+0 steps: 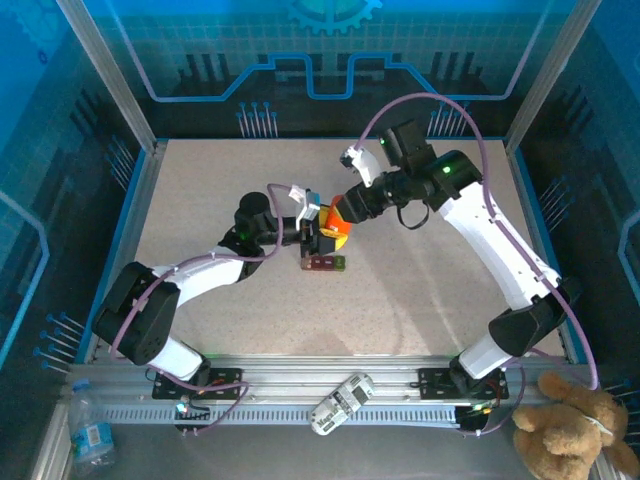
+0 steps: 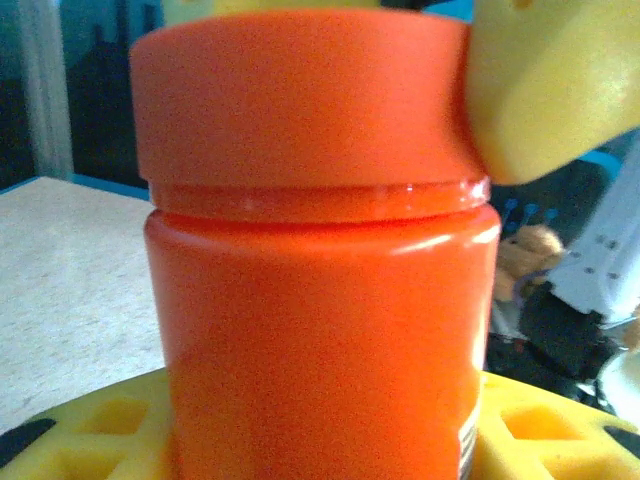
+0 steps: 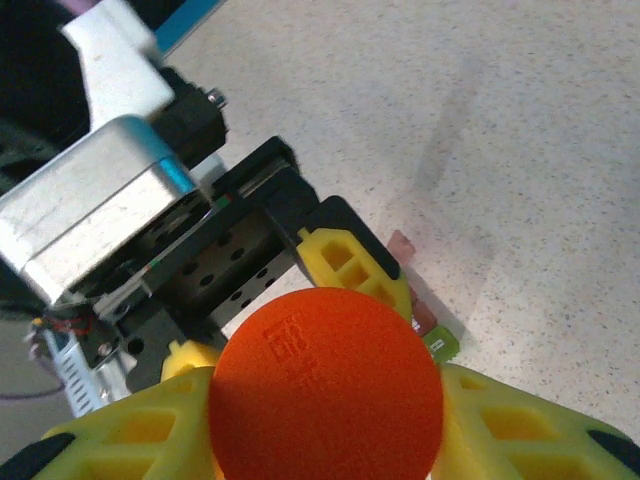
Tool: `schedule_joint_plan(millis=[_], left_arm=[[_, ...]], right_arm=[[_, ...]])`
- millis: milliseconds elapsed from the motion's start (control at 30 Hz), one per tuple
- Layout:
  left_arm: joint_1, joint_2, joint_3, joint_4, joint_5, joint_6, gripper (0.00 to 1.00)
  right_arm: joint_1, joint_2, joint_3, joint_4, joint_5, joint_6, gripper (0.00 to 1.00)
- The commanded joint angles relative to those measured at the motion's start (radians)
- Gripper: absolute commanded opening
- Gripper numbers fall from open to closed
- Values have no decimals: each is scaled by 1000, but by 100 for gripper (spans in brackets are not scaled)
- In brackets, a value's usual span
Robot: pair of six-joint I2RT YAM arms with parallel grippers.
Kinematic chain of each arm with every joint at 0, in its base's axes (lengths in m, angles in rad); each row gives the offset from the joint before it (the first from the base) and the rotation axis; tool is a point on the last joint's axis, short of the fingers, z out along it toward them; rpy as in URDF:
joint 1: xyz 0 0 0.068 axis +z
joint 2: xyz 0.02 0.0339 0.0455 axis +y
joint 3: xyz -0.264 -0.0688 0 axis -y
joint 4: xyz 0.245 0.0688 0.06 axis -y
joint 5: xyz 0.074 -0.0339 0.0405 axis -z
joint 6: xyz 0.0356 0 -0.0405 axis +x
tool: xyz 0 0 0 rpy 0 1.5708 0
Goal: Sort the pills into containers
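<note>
Left tool point(image 1: 322, 236) holds bottle point(image 1: 338, 228) beside dark-red, green-ended containers point(image 1: 324, 264).

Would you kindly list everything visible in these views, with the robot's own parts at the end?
orange bottle: one, orange with an orange cap, held above the table centre between both grippers
pill container strip: one, dark red with a green end, flat on the table just below the bottle
table: one, speckled beige
remote-like device: one, white-grey, on the front rail
plush toy: one, brown, bottom right corner
water bottle: one, clear, bottom left corner
left gripper: one, yellow fingers, clamped on the bottle's body
right gripper: one, yellow fingers, closed around the cap
</note>
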Motion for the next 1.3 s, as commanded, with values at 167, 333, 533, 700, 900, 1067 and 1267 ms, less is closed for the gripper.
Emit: schedule_joint_plan(millis=[167,333,533,700,900,1067,1267], left_arm=[[-109,-56,-57,210,-468,188,0],[-144,-18,-84,312,-582,179,0],[-149,39,-92,384,-594,139,0],[-130,27,-93,355,-556,130,0],[-58,-10,-67,298,-325,53,0],[-31,-14,-3,213,-121,-3,0],[-25,5,60,132,5,-51,0]], right_arm=[[81,-47,-296,352,197,461,14],[92,-48,-330,434,240,559,12],[68,-52,-307,454,185,550,21],[-22,-150,-303,396,93,450,58],[-158,-271,-290,248,-88,225,84],[-164,-215,-163,78,-151,60,93],[-75,-110,4,-67,-83,-46,94]])
